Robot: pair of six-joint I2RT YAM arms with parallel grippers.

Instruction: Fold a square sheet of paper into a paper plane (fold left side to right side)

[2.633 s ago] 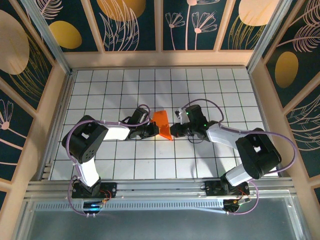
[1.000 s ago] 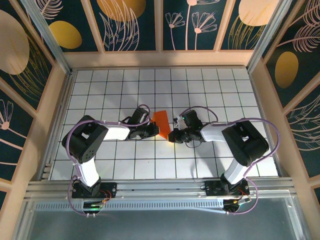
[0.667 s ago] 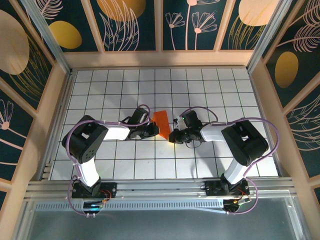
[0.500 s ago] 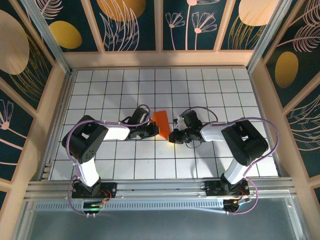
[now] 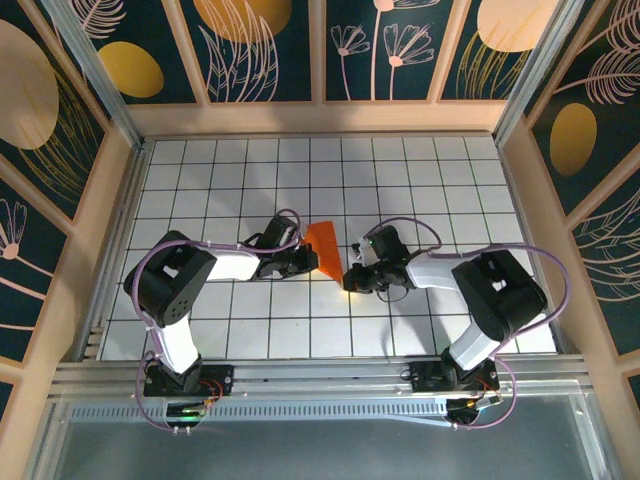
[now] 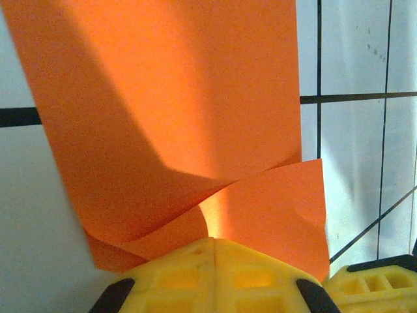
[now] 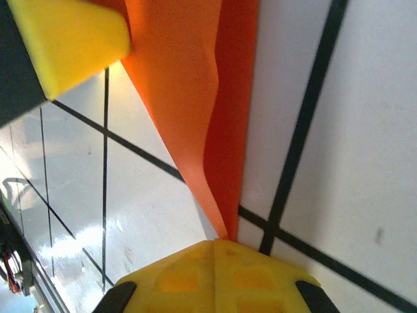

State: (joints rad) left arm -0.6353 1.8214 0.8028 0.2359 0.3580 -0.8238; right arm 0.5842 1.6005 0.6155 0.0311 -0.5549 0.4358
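Left tool (image 6: 214, 242) pinches orange paper (image 6: 169, 98); wrist view reveals curled layers.

A robot test cell in a lab.
The left arm (image 5: 170, 290) and right arm (image 5: 500, 300) are bolted to a metal rail (image 5: 320, 378) at the near edge of a grid tabletop (image 5: 250, 160), with wooden-framed painted panels (image 5: 260, 50) around.

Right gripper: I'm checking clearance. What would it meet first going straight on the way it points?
The orange paper, its tip pinched at the right gripper's fingertips; beyond, the tabletop.
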